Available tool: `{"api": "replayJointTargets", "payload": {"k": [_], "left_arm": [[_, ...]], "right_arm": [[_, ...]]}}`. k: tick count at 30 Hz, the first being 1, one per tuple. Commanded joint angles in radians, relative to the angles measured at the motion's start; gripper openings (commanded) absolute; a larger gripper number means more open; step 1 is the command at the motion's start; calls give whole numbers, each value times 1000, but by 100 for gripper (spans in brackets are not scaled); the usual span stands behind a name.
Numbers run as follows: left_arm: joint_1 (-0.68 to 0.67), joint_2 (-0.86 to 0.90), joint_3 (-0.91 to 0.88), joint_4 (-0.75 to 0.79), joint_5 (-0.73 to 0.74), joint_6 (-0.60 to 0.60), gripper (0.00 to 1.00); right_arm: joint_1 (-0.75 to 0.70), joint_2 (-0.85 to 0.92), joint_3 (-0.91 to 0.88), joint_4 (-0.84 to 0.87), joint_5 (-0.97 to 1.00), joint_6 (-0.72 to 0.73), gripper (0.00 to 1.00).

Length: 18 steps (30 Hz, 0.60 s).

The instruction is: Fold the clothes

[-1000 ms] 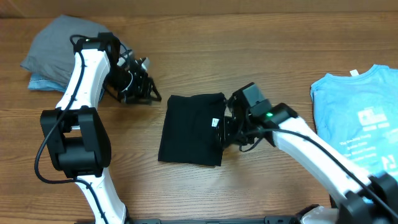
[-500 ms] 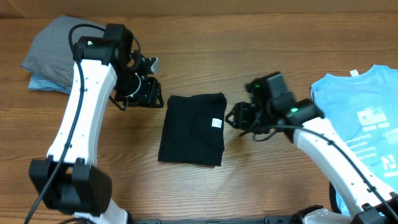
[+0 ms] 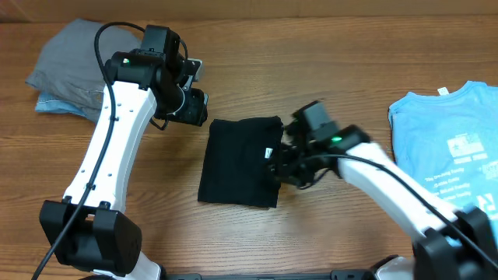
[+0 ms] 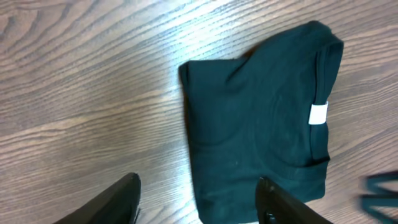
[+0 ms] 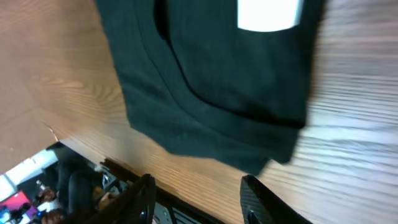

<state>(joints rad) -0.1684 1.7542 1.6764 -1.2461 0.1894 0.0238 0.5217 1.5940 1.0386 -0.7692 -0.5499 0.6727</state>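
Observation:
The black T-shirt lies folded into a rectangle mid-table, its white neck label at its right edge. It shows in the left wrist view and the right wrist view. My left gripper is open and empty, hovering off the shirt's upper left corner. My right gripper is open and empty at the shirt's right edge by the label. The light blue T-shirt with white print lies flat at the far right.
A pile of folded grey clothes with a light blue item under it sits at the back left. Bare wooden table surrounds the black shirt. The table's front edge shows in the right wrist view.
My right gripper drew away to the right, then came back to the shirt's right edge. My left arm rose and turned near the shirt's upper left corner.

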Motion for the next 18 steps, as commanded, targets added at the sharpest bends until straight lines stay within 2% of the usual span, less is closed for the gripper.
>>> {"api": "replayJointTargets", "payload": {"k": [1, 6, 9, 12, 18], "left_arm": [[4, 1, -8, 1, 13, -13, 63], [4, 1, -8, -26, 10, -8, 64], [4, 1, -8, -34, 10, -9, 63], [5, 2, -8, -40, 10, -8, 63], [5, 2, -8, -39, 10, -2, 64]], "right_arm": [[52, 103, -18, 64, -53, 163, 48], [105, 264, -18, 172, -133, 299, 48], [88, 325, -18, 217, -132, 346, 39], [19, 360, -18, 179, -82, 348, 30], [-204, 358, 5, 51, 22, 126, 29]]}}
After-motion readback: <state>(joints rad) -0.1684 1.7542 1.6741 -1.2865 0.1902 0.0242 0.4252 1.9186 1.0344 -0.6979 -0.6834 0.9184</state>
